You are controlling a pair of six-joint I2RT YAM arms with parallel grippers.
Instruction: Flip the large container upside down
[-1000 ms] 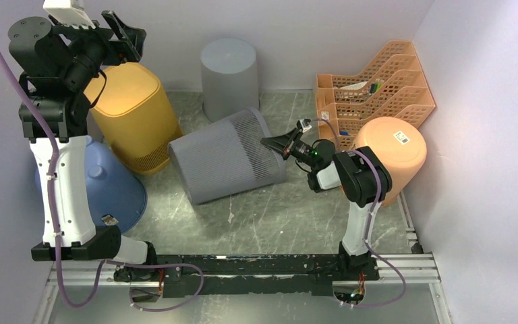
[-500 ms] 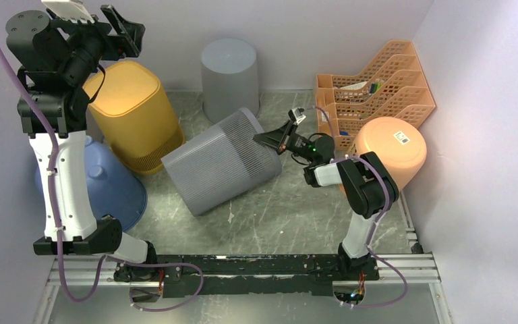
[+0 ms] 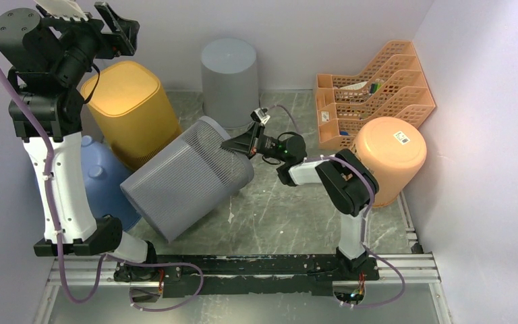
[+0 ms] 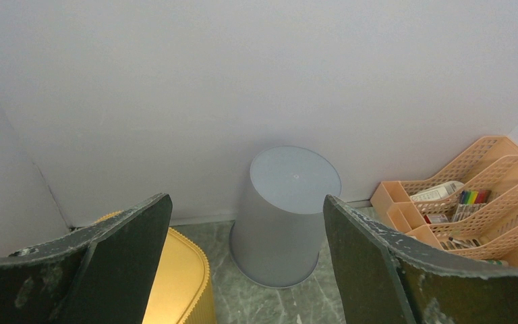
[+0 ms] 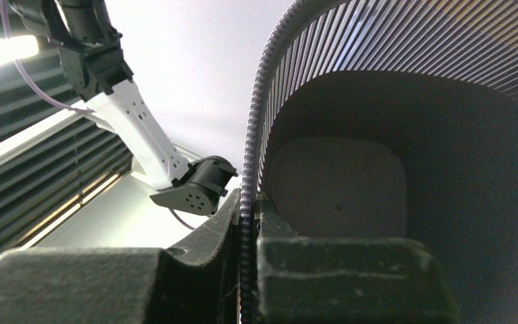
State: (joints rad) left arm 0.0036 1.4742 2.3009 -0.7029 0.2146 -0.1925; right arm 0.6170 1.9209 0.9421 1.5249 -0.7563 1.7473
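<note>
The right pincer (image 3: 231, 144) is clamped on the rim of the one large ribbed container (image 3: 182, 179), tilted to the pincer's left, with one smooth grey bin (image 3: 229, 67), one yellow bin (image 3: 131, 108), one blue bin (image 3: 101, 182), one peach bin (image 3: 391, 148) and one tray rack (image 3: 378, 88) around. Only the right wrist view shows the rim nipped between its fingers (image 5: 351, 277); only the left wrist view shows the left pincer (image 4: 246, 202) spread wide, the smooth grey bin beyond

Left of the upturned plain grey bin (image 3: 229, 67) stands a yellow bin (image 3: 131, 101), a blue basin (image 3: 101, 179) further left and forward, while right of it sit a peach file rack (image 3: 374, 91) and an upturned peach bucket (image 3: 391, 152).
</note>
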